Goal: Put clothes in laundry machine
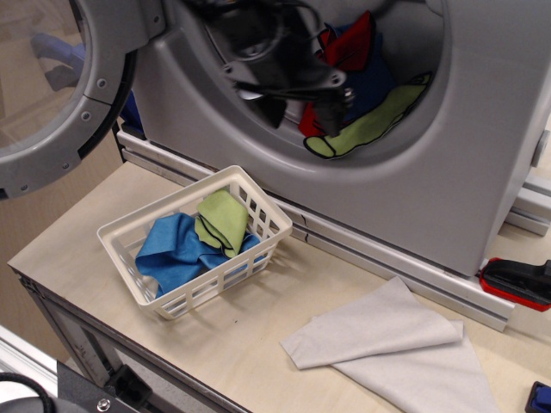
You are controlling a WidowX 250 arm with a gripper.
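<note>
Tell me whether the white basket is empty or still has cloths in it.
Not empty. The white basket holds a blue cloth and a light green cloth resting partly on top of it.

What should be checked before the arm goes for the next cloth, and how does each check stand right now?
1. Door swung open, drum mouth free: ok.
2. Delivered cloths inside the laundry machine: ok; red, blue and green ones lie in the drum, the green one near the front lip.
3. Gripper empty: ok; it is open with no cloth in it at the drum mouth.
4. Cloths left to pick: ok; a blue cloth and a green cloth lie in the white basket.
5. Basket upright on the table: ok.
6. Large grey cloth lies apart from the basket: ok.
</note>
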